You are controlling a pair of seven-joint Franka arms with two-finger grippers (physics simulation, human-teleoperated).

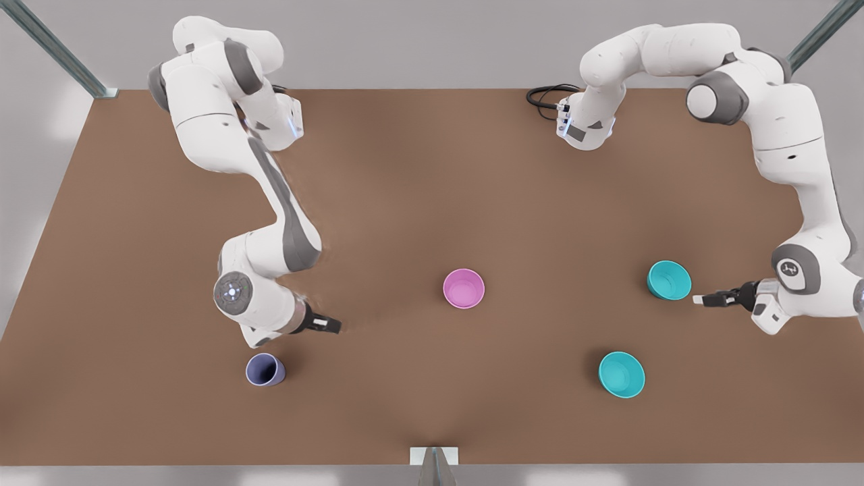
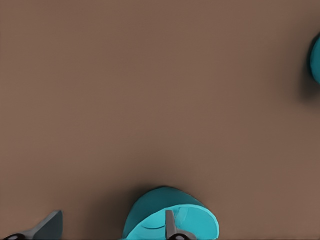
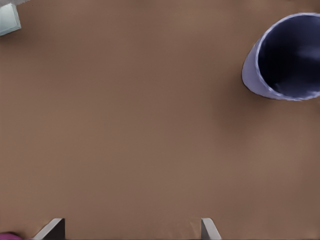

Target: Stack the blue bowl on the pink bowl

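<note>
The pink bowl (image 1: 464, 288) stands upright in the middle of the brown table (image 1: 432, 202), and its edge peeks into the right wrist view (image 3: 6, 236). A blue bowl (image 1: 669, 280) (image 2: 170, 217) sits toward the front view's right. My left gripper (image 1: 703, 299) (image 2: 112, 231) hovers open right beside it. One of its fingers (image 2: 171, 226) lies over the bowl's rim, the other off to the side above bare table. My right gripper (image 1: 331, 325) (image 3: 131, 232) is open over bare table at the front view's left, with nothing between its fingers.
A second look-alike blue bowl (image 1: 622, 374) (image 2: 315, 57) rests nearer the front edge. A lilac-purple cup (image 1: 264, 370) (image 3: 285, 57) stands just below the right gripper in the front view. A small white mount (image 1: 434, 455) (image 3: 7, 19) sits at the table's front edge.
</note>
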